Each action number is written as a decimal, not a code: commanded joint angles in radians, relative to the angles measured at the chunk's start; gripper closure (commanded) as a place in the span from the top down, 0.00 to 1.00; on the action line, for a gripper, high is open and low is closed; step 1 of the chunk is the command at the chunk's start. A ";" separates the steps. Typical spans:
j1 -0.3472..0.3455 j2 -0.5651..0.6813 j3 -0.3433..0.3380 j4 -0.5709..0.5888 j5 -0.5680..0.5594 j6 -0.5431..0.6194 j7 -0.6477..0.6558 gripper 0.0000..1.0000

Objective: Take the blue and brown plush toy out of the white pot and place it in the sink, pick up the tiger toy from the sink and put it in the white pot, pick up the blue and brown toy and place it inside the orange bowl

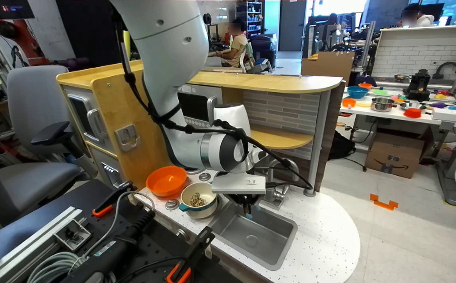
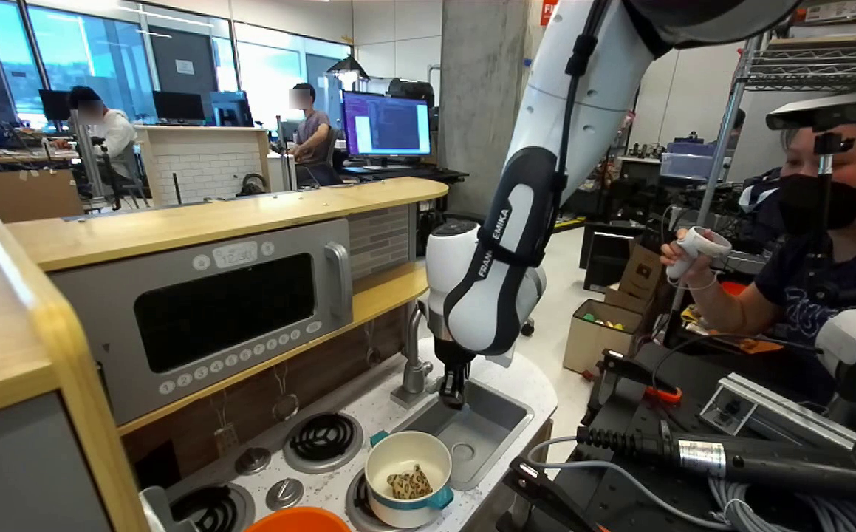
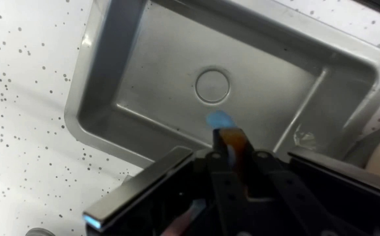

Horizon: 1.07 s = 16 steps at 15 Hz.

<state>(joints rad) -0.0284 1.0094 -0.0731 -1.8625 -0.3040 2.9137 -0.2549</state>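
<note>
Bowl [image 1: 167, 181]: is sitting left of the pot [image 1: 202, 213] in an exterior view.
Pot: is standing on a burner [image 2: 356, 501], between bowl and sink [image 1: 263, 231].
Tiger [image 2: 409, 485]: is lying in the pot.
Tap [image 1: 271, 195]: is standing behind the sink.
Plush [image 3: 220, 120]: is sitting in the gripper [image 2: 453, 395], in or over the sink.

- Tall, blue-tinted glass windows [image 2: 88, 52] glow brightly behind the desks [image 2: 25, 156].
- A rough grey concrete pillar [image 2: 479, 96] rises beside white wall panels [image 2: 398, 29].
- A grey padded office chair [image 1: 39, 114].
- A brown cardboard box [image 1: 381, 151] sits on pale floor tiles [image 1: 408, 243] beneath a white-topped table [image 1: 393, 115].
</note>
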 commanded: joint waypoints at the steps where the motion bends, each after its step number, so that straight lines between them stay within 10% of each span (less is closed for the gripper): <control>1: 0.006 -0.184 -0.002 -0.245 -0.032 0.094 -0.023 0.03; 6: 0.017 -0.406 0.037 -0.509 -0.050 0.084 -0.059 0.03; 16: 0.313 -0.728 0.077 -0.736 -0.079 -0.080 0.085 0.03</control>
<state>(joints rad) 0.2349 0.3569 -0.0240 -2.5820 -0.3592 2.9186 -0.2258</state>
